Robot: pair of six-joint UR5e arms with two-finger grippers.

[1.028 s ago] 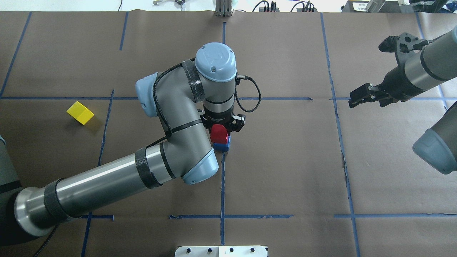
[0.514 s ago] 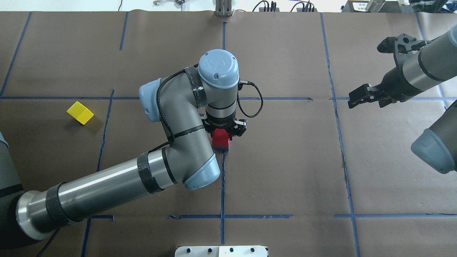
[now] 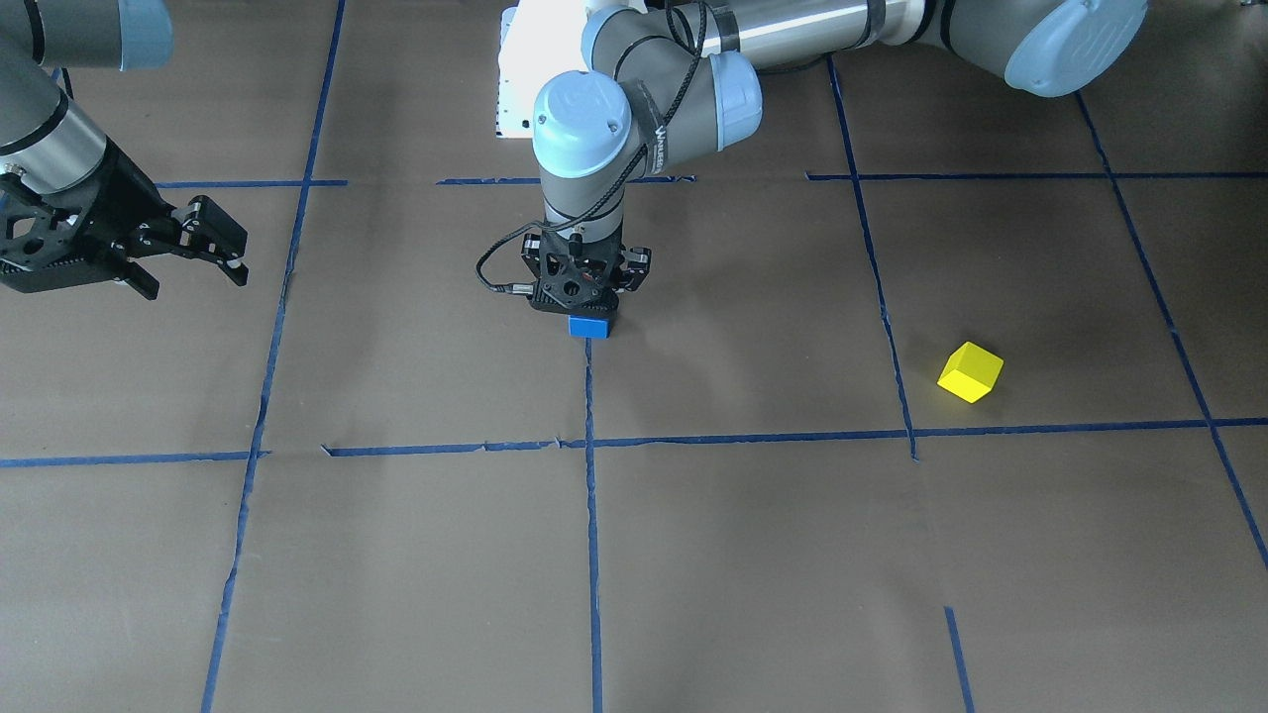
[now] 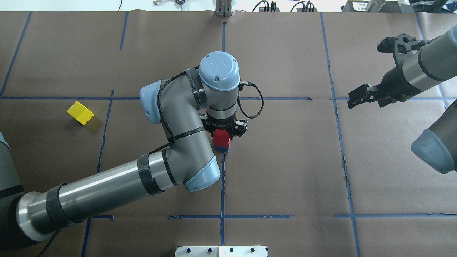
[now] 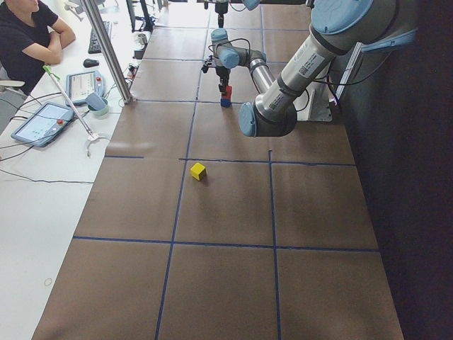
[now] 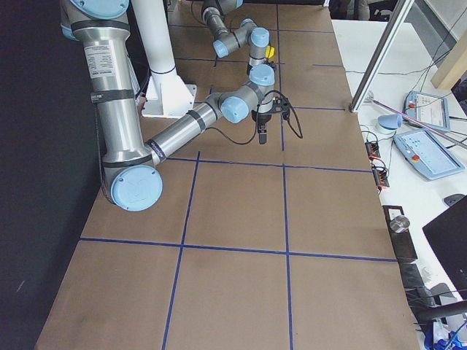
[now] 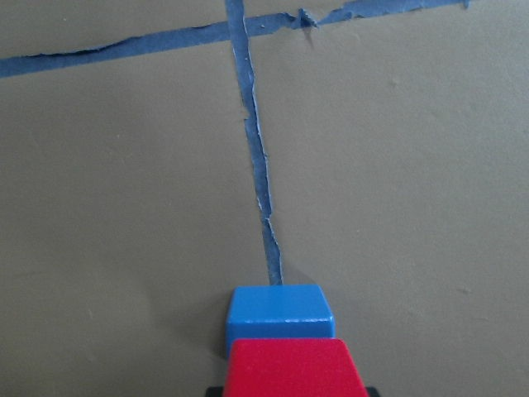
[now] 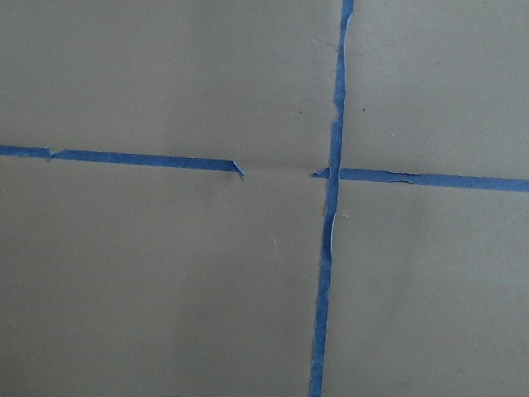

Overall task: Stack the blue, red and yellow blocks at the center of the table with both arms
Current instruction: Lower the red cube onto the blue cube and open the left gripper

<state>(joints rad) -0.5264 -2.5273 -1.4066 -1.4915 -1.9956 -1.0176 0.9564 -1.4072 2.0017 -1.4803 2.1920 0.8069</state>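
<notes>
My left gripper [image 4: 222, 135] is at the table's center, pointing down and shut on the red block [image 4: 220, 137]. The red block rests on or just above the blue block [image 4: 222, 148]; I cannot tell whether they touch. The left wrist view shows the red block [image 7: 289, 369] over the blue block [image 7: 279, 308]. In the front view the gripper [image 3: 586, 297] hides the red block; the blue block [image 3: 590, 327] shows beneath. The yellow block [image 4: 80, 112] lies alone at the left, at the right in the front view [image 3: 970, 372]. My right gripper [image 4: 351, 100] hovers open and empty at the right.
Blue tape lines [image 4: 222, 178] divide the brown table cover into squares. The robot's white base plate [image 4: 221, 251] sits at the near edge. An operator [image 5: 28, 35] sits at a side desk with tablets [image 5: 39, 122]. A metal post [image 5: 106, 49] stands at the table's edge.
My left gripper has shifted slightly right and lowered, bringing the red block squarely over the blue one, which now shows only as a thin edge. The right arm has barely moved.
</notes>
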